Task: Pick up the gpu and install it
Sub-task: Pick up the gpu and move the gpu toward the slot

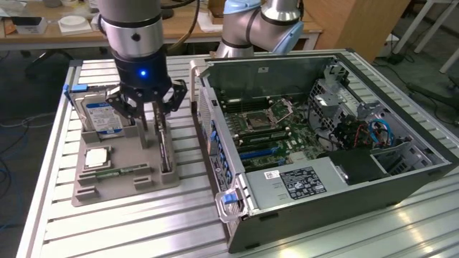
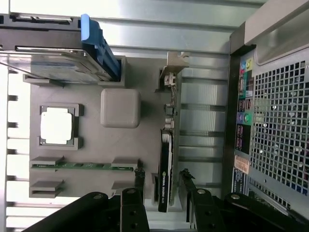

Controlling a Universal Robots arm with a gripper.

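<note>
Exterior view: the arm stands over a grey holder (image 1: 115, 194) on the slatted table (image 1: 143, 228), just beside the open computer case (image 1: 401, 180). The gpu (image 1: 167, 158) stands on edge in a slot along the holder's edge nearest the case; it is not installed. The gripper (image 1: 154, 137) is lowered over it. Wrist view: the fingers (image 2: 140, 180) are spread apart, one on each side of the gpu (image 2: 165, 159) at its black shrouded part, gripping nothing; contact with the card cannot be confirmed. The card's metal bracket (image 2: 175, 63) is at the end nearer the hard drive (image 2: 53, 67), which stands upright at the holder's corner away from the case. A processor (image 2: 56, 126) lies near that same far edge, and a green memory stick (image 2: 82, 165) runs from that edge toward the case.
</note>
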